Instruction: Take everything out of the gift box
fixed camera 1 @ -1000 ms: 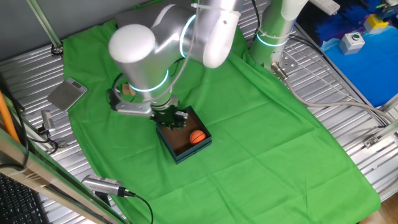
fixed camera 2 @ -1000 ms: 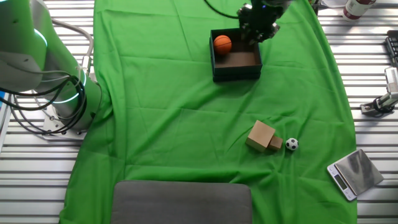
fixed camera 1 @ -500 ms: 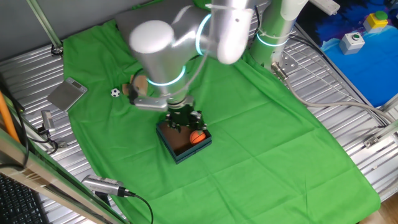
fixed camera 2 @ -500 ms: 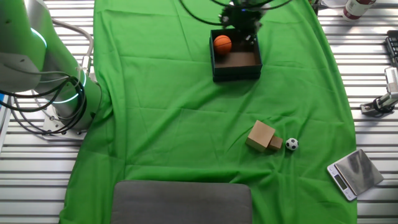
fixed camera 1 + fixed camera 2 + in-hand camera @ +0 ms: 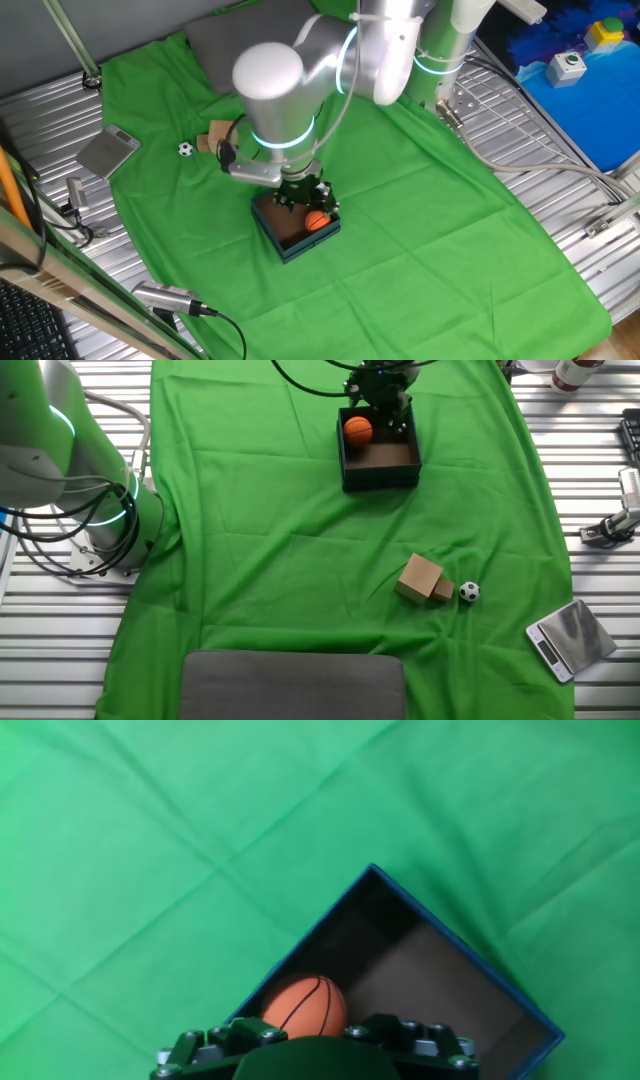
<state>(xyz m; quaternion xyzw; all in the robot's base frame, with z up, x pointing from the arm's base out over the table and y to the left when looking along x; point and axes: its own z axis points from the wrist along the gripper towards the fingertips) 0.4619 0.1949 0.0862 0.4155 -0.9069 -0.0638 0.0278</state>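
the arm (image 5: pixel 300 90) has swung across the gift box (image 5: pixel 379 459) toward the basketball (image 5: pixel 358 430).

a table of ribbed silver metal slats (image 5: pixel 60 640) carries a wrinkled green cloth (image 5: pixel 290 550). on the cloth sit a small square teal-blue gift box (image 5: pixel 378 468), a tan wooden block (image 5: pixel 423 579) with a tiny black-and-white soccer ball (image 5: pixel 469 592) just beside it, and a flat dark grey pad (image 5: pixel 292 685). a flat grey metal plate (image 5: pixel 571 638) lies on the slats.
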